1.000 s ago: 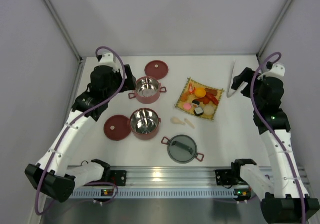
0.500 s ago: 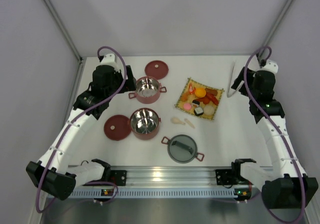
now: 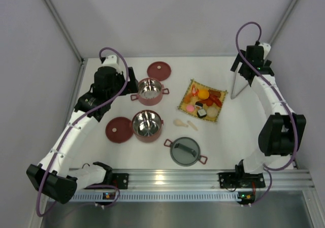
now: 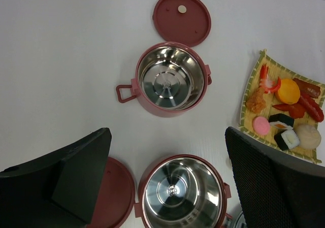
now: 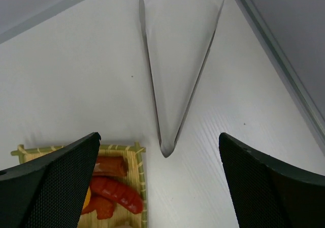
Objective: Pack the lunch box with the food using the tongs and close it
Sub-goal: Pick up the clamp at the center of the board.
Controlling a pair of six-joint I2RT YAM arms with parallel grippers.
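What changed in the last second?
Right arm stretched out toward the far edge. Its tool now hangs open over the tongs, which lie ungripped on the table. Nothing taken or released. Left arm, bowls, lids and food stayed put.

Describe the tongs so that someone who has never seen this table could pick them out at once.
Go to the far right corner of the white table, just right of the yellow woven mat that holds the food. The tongs lie flat there, touching nothing. They are the only thin, silvery V: two long arms joined at the end near the mat.
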